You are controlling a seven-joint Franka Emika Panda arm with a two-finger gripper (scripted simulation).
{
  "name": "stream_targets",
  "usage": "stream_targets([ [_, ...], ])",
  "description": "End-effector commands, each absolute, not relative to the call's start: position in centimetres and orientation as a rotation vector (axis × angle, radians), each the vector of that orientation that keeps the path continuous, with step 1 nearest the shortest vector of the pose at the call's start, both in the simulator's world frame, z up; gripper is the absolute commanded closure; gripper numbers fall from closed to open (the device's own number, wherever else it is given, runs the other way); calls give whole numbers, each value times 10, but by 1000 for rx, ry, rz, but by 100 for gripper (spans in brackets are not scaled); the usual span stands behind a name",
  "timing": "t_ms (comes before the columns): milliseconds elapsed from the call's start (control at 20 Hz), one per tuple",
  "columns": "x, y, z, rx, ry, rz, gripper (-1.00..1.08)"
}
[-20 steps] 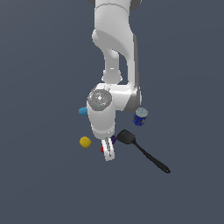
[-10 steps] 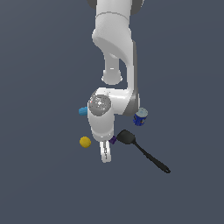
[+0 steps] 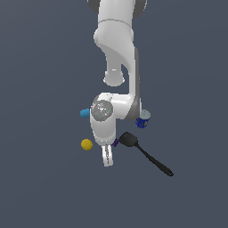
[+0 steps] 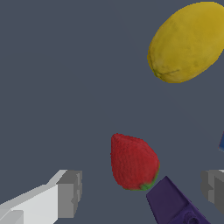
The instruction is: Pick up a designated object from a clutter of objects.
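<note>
In the wrist view the red strawberry (image 4: 132, 162) lies on the grey floor between my two grey fingertips (image 4: 69, 192), a little closer to the left finger than to the right one. My gripper (image 4: 141, 189) is open and holds nothing. A purple cube (image 4: 174, 204) lies right beside the strawberry, and the yellow ball (image 4: 188, 41) lies farther off. In the exterior view my gripper (image 3: 107, 158) points down among the clutter and hides the strawberry. The yellow ball (image 3: 87, 144) is at its left there.
In the exterior view a black spatula (image 3: 144, 153) lies right of the gripper, with a sliver of the purple cube (image 3: 116, 142) by its blade. A blue can (image 3: 143, 119) and a light blue cylinder (image 3: 84, 113) flank the arm. A blue edge (image 4: 222, 142) shows in the wrist view.
The gripper has come down a little toward the floor. The red spot seen just left of the fingers a second ago is now hidden behind the hand.
</note>
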State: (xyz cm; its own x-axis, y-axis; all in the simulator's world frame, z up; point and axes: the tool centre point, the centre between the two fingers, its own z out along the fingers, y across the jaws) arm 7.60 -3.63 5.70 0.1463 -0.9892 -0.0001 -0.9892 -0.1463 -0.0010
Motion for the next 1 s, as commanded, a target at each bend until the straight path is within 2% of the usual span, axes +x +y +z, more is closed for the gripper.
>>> stream_targets([
  [0,75,-36,43,-2377,2054,0,-92],
  [400,76,-36,23,-2375,2056,0,-92],
  [450,76,-36,23,-2375,2056,0,108],
  [950,76,-36,23,-2375,2056,-1,108],
])
